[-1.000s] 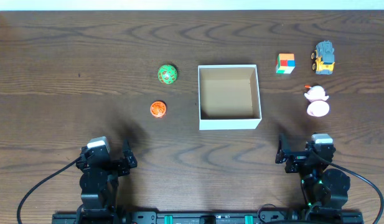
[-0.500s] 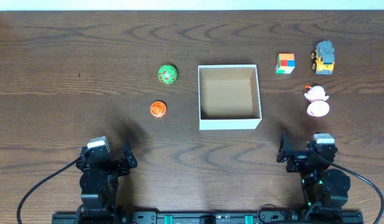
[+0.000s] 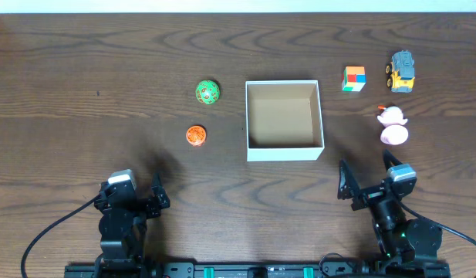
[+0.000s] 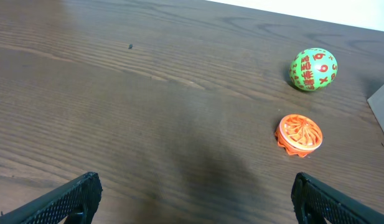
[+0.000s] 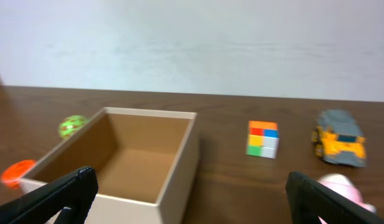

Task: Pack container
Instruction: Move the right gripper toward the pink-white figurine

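Jaws wide; wood table [image 3: 68, 77], white wall [image 5: 192, 37]

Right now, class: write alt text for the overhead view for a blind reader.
An empty white-walled container sits on a wooden table, green ball and orange disc to its left, colour cube, toy truck and pink-white toy to its right. Below, the left fingers and right fingers stand open.

The right wrist view is blurred throughout, and the pink-and-white rounded toy [image 5: 342, 185] runs off its bottom edge. The left wrist view catches only a corner of the white-walled square cardboard box [image 4: 383, 102], at its right edge.
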{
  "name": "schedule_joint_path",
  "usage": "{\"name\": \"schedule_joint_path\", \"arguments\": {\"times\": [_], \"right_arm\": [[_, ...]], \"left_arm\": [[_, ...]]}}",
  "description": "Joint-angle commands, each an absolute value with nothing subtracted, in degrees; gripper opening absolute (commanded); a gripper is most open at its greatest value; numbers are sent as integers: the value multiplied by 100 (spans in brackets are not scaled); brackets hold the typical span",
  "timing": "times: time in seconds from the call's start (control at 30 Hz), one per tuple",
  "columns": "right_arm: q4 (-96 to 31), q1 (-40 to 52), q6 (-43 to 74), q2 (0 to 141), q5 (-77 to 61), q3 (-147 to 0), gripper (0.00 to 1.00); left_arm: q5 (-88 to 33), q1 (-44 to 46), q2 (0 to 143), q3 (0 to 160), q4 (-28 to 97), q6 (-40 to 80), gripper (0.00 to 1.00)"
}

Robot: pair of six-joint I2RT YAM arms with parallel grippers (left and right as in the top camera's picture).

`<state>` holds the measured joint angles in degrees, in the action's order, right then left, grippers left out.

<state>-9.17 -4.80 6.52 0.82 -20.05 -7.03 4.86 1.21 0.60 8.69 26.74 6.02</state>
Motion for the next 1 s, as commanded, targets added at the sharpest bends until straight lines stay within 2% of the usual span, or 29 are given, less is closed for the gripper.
{"name": "schedule_joint_path", "arguments": {"times": [0.0,0.2,0.47,0.73,0.97], "right_arm": [[-904,-447,744,80,-2366,-906,99],[-1090,-447,414,864,-2335,-1673,99],[-2001,-447,99,3186,-2296,-3341,99],[-1905,-447,257,4351,-2287,-3557,99],[-2888,-447,163,5428,-1264,-4451,99]], "left_arm": [[493,93,27,762,2668,631,98],[493,93,27,762,2668,631,98],[491,93,27,762,2668,631,98],[491,93,27,762,2668,631,98],[493,93,27,762,2668,631,98]]}}
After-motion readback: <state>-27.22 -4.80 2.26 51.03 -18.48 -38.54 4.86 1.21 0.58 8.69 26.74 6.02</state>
